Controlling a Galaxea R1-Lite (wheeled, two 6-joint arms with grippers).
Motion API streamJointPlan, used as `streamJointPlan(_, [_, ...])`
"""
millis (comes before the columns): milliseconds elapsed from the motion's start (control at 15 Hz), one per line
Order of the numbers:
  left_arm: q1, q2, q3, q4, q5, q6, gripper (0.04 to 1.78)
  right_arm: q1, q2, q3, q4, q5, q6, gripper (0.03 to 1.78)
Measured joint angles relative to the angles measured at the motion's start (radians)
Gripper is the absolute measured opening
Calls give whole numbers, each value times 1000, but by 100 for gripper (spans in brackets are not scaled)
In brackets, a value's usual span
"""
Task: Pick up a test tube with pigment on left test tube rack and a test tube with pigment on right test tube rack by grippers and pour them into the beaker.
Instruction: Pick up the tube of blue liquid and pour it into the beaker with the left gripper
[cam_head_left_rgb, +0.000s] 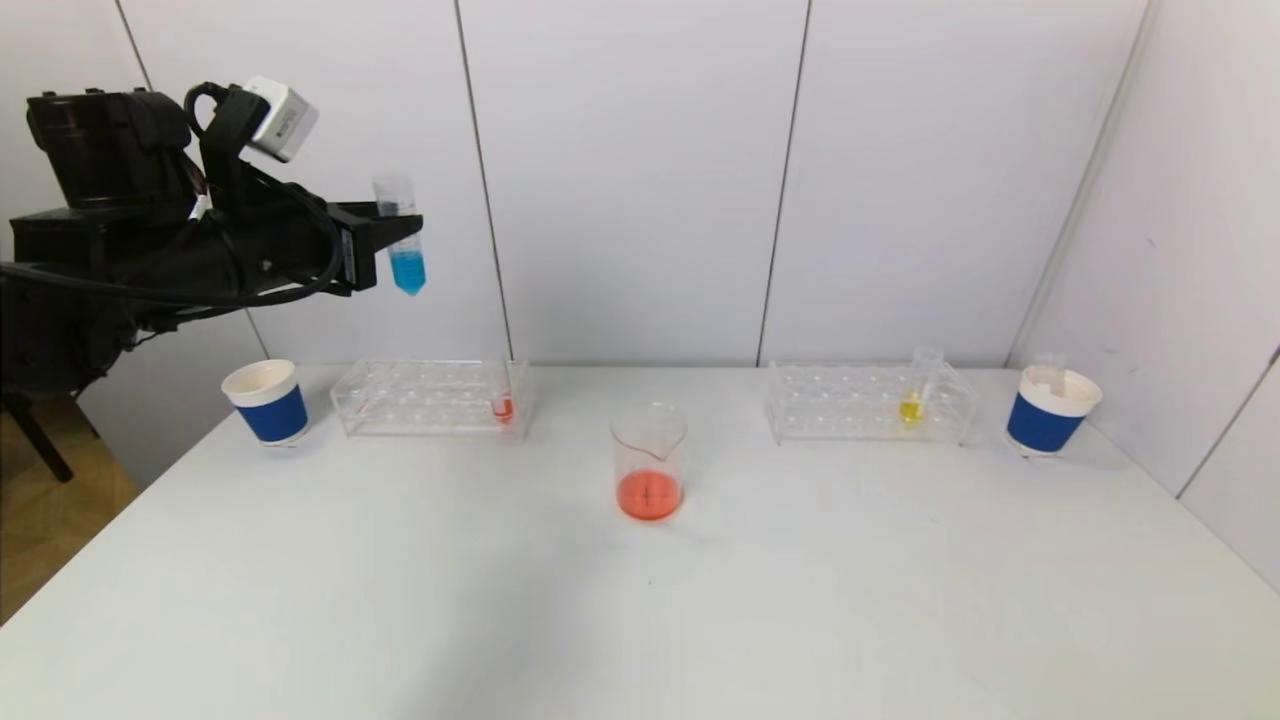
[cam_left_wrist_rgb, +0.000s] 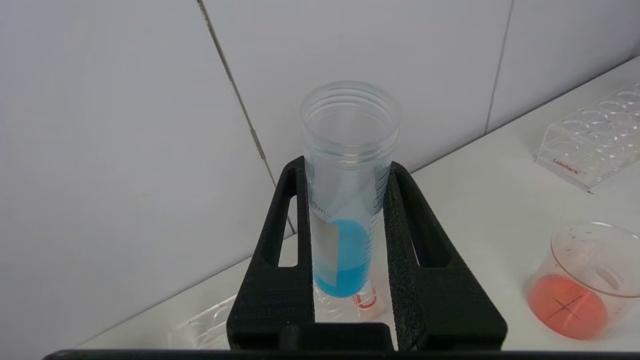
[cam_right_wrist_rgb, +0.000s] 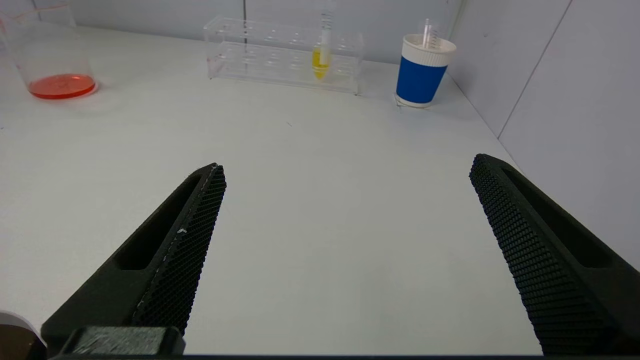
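The left gripper's fingers (cam_left_wrist_rgb: 400, 240) pinch the upright blue test tube (cam_head_left_rgb: 403, 240) at upper left of the head view; the beaker (cam_head_left_rgb: 648, 462) sits lower right of it, at centre. Right gripper (cam_right_wrist_rgb: 345, 250) fingers spread.

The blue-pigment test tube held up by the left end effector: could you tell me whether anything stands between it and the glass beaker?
Nothing visible does. The left end effector holds the clear plastic test tube of blue pigment high above the clear left rack; open air and bare white table lead to the glass beaker of orange liquid.
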Motion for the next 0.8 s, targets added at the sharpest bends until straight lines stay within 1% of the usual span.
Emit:
streamJointPlan(133, [-19,-2,-30,37,1,23,44,0,0,0,0,0,0,177])
streamJointPlan(333, [-49,2,-51,89,2,96,44,0,0,0,0,0,0,177])
streamJointPlan(800, [-132,82,-82,92,-13,238,44,0,0,0,0,0,0,177])
